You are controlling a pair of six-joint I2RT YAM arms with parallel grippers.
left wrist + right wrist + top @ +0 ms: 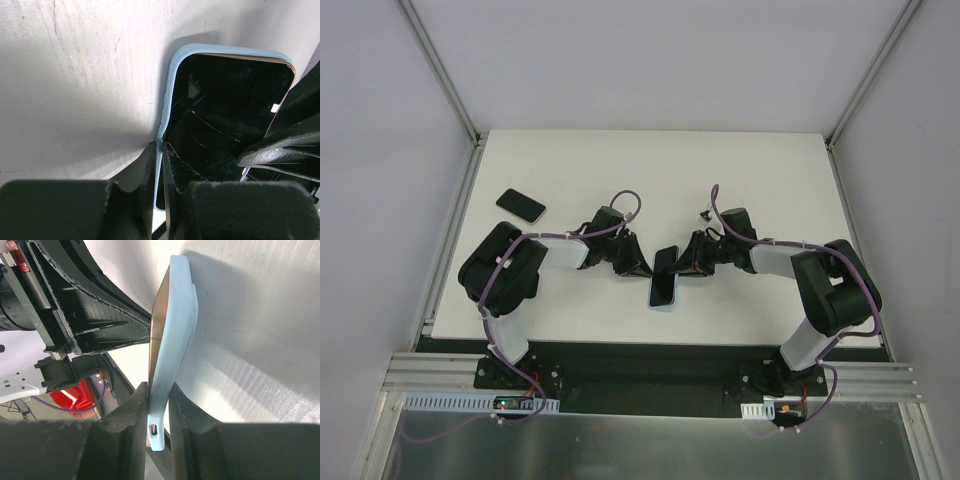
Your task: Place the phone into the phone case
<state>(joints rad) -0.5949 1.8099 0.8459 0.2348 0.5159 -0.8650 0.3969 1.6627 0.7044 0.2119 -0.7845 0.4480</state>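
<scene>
A black-screened phone (665,268) with a gold edge lies in a light blue phone case (662,303) at the table's middle, held screen up, slightly tilted, between both grippers. My left gripper (642,268) is shut on the case's left rim (172,70), one finger on the table side and one against the phone's screen (225,100). My right gripper (682,265) is opening around the case's other long side (177,315), near a corner. The phone's gold edge (159,315) shows beside the blue wall there. The left gripper (160,147) and the right gripper (159,390) face each other.
A second flat black slab, like a phone (521,205), lies at the table's far left. The white table (770,190) is walled by grey panels on three sides. A black rail (650,365) runs along the near edge.
</scene>
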